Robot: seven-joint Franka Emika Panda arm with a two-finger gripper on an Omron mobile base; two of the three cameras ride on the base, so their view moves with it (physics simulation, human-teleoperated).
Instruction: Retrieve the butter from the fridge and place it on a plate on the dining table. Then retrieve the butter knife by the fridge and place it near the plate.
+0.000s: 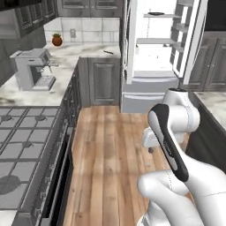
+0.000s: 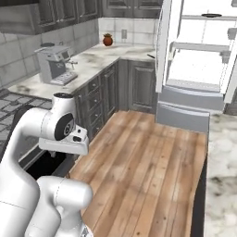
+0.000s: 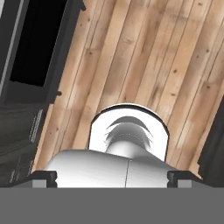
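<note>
Looking for the butter, we cannot find it; the white inside of the fridge (image 1: 156,44) is too bright and far to make out small things. Its doors stand open, and a dark flat thing (image 1: 156,13) lies on the top shelf, but we cannot tell what it is. The fridge top is cut off by the picture edge.

On the desk (image 1: 84,50) left of the fridge lies a small dark sliver, the knife (image 1: 108,52). A coffee machine (image 1: 33,68) and a small brown pot (image 1: 57,40) stand there too.

Our end effector (image 3: 113,177) points down at the wooden floor (image 1: 106,154), fingers (image 3: 43,177) spread wide, holding nothing. It hangs by the folded arm (image 1: 170,145), well apart from the fridge and the knife.
</note>
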